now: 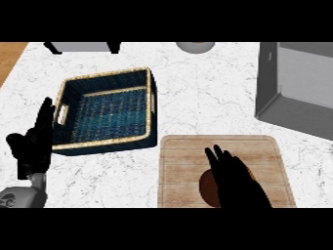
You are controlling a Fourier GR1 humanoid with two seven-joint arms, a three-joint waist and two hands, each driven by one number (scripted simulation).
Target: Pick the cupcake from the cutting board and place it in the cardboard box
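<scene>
Now at the pick-up stage, the robot's right hand (237,183) hangs over the wooden cutting board (259,146) near the bench's front edge, its fingers (216,155) held fairly straight and pointing toward the back of the bench, with nothing visibly held. The cupcake (208,188), showing only as a brown rounded shape, sits on the front part of the board, tucked under the left side of the hand and largely hidden by it; whether the palm touches it cannot be told. By this reading the grasp is not yet made: the next move calls for the hand to settle lower and curl round the cupcake before lifting it clear of the board. The grey box (306,93), presumably the cardboard box the task names, stands at the bench's right edge, well apart from the board, so the carry would run rightward and toward the back. A dark blue woven basket (111,112) sits just left of the board. The left hand (35,141) rests open, fingers up, near the bench's left edge.
</scene>
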